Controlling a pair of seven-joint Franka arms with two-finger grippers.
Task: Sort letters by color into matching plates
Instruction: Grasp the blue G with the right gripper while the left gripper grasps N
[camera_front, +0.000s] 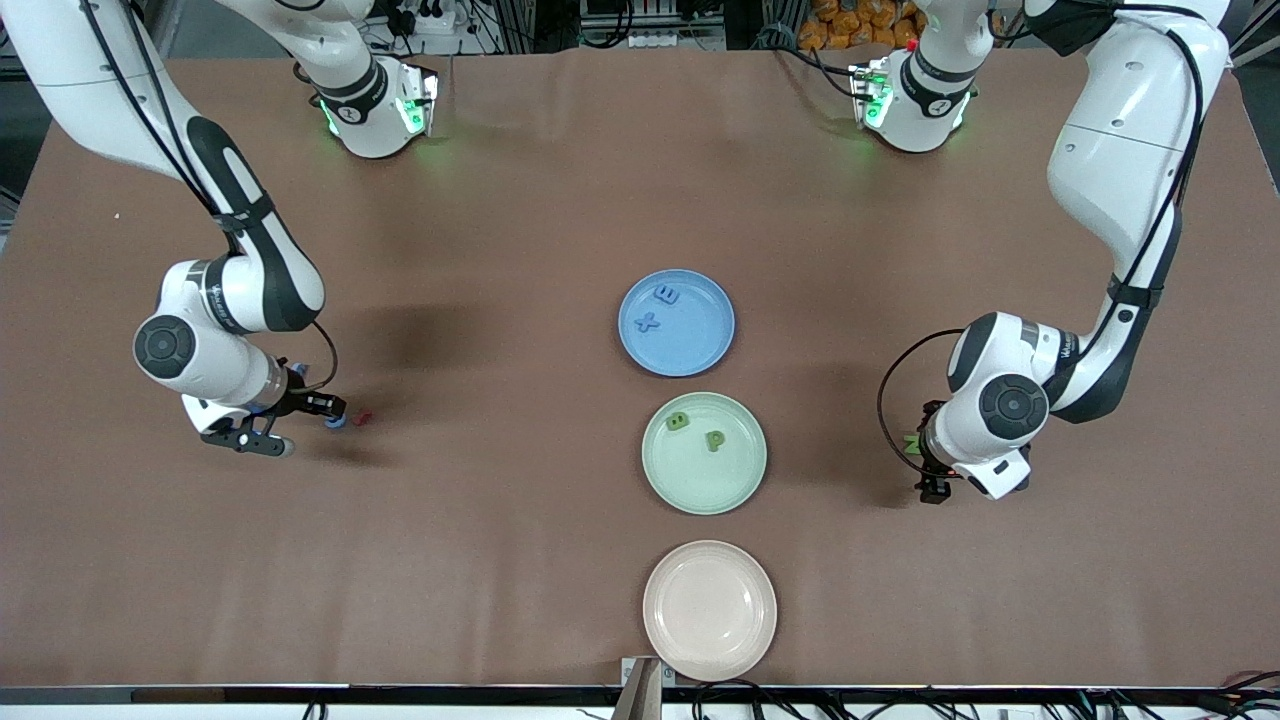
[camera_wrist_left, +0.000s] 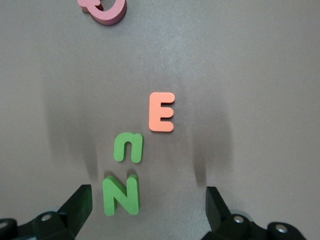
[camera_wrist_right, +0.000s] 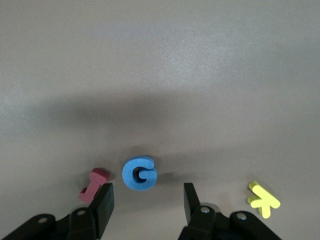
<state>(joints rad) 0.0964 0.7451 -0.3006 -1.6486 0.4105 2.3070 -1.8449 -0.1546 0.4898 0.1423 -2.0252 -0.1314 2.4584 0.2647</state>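
The blue plate (camera_front: 700, 338) holds two blue letters (camera_front: 667, 293). The mint green plate (camera_front: 712, 482) is nearer the front camera and holds two green letters (camera_front: 714, 440). My left gripper (camera_wrist_left: 147, 200) is open, low over the table at the left arm's end (camera_front: 930, 482). A green N (camera_wrist_left: 120, 195) lies between its fingers, close to one of them, with a green n (camera_wrist_left: 129, 147) just ahead. My right gripper (camera_wrist_right: 147, 200) is open, low at the right arm's end (camera_front: 300, 428). A blue G (camera_wrist_right: 140, 173) lies just ahead of its fingertips.
A beige plate (camera_front: 710, 610) sits nearest the front camera. An orange E (camera_wrist_left: 161, 112) and a pink letter (camera_wrist_left: 105, 9) lie by the green letters. A red letter (camera_wrist_right: 93, 185) lies just beyond one right finger, and a yellow letter (camera_wrist_right: 263, 200) lies outside the other.
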